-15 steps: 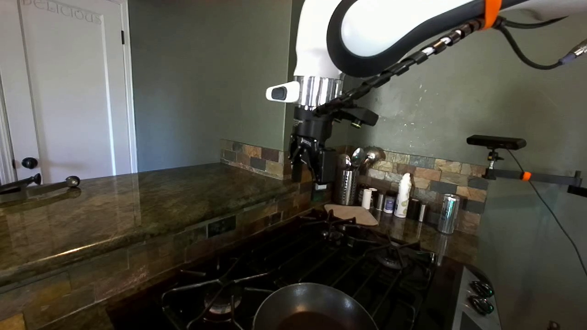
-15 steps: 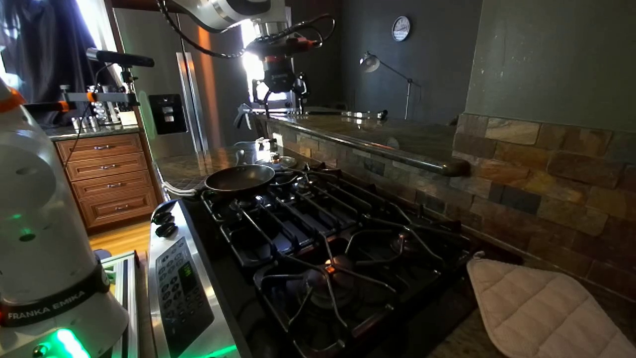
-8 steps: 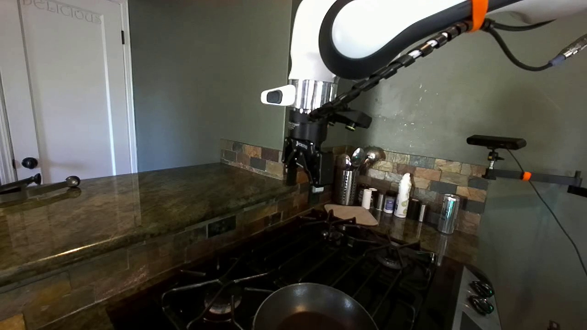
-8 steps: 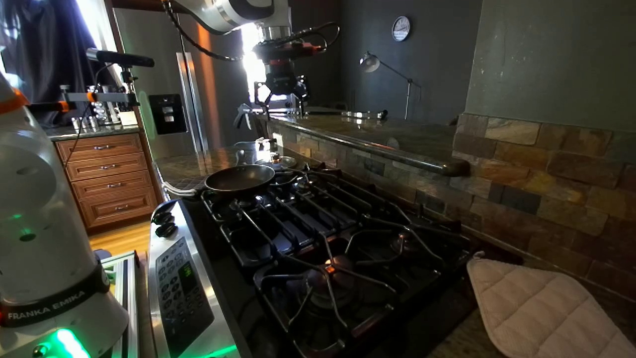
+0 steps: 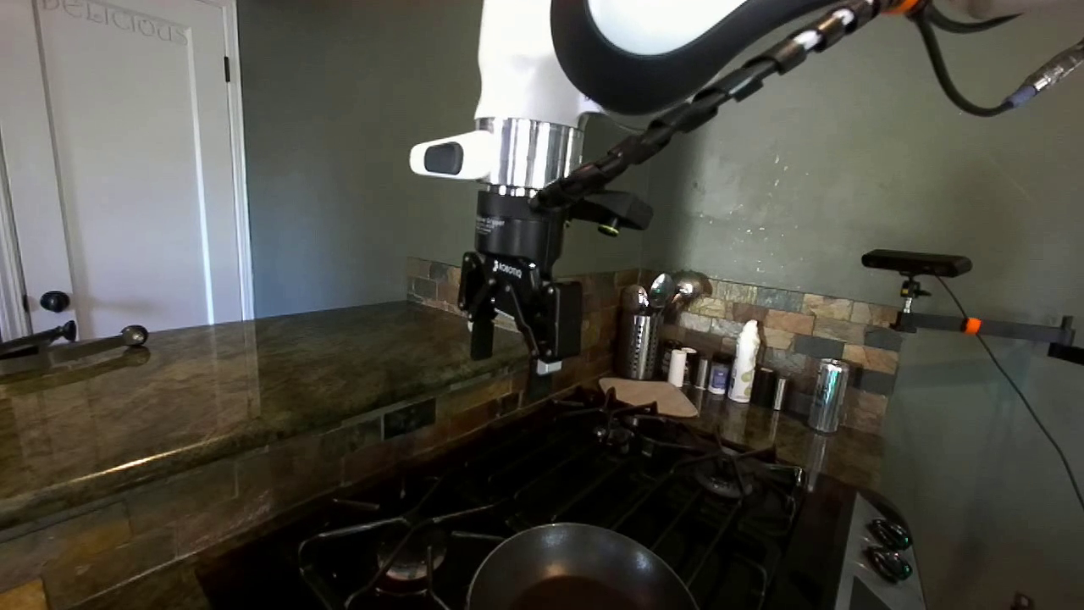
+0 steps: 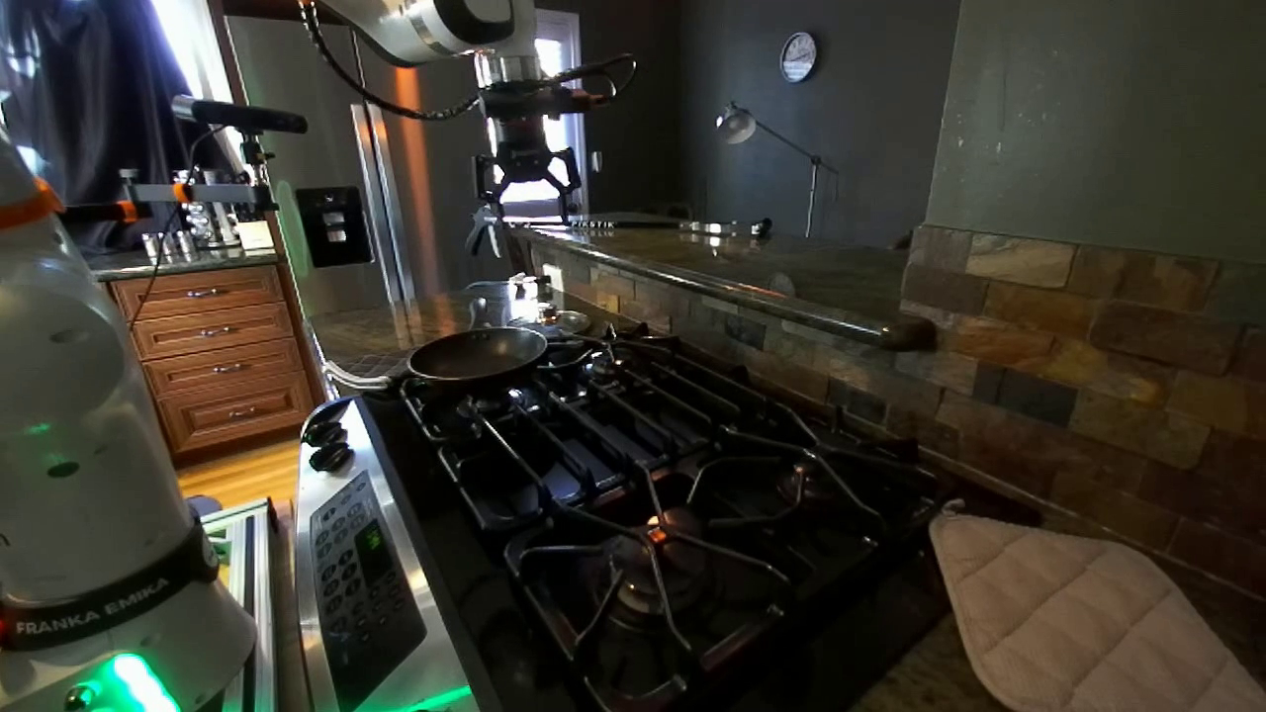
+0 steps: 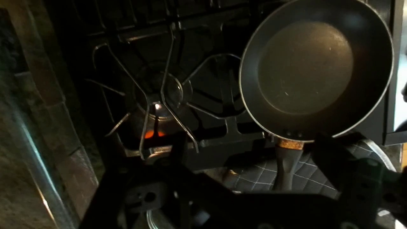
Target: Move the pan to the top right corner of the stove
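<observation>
The pan (image 5: 580,569) is a dark round frying pan with a thin light rim. It rests on the black stove (image 5: 652,500), over a corner burner at the end far from the light pot holder; it also shows in an exterior view (image 6: 478,354) and in the wrist view (image 7: 305,73). Its dark handle (image 7: 286,165) points off the stove, partly hidden behind the gripper in the wrist view. My gripper (image 5: 515,352) is open and empty, in the air above the stove and pan, touching neither. In the wrist view (image 7: 250,142) the handle lies between the spread fingers, farther below.
A raised stone ledge (image 6: 732,282) runs along the stove's back. A dark quilted mat (image 7: 259,175) lies under the handle. A light pot holder (image 6: 1088,603) lies at the opposite end. A utensil holder (image 5: 641,346) and bottles stand in the corner. An orange glow shows at a burner (image 7: 154,134).
My gripper has moved left in both exterior views and come closer to the camera in one of them, turning slightly. The pan has not moved.
</observation>
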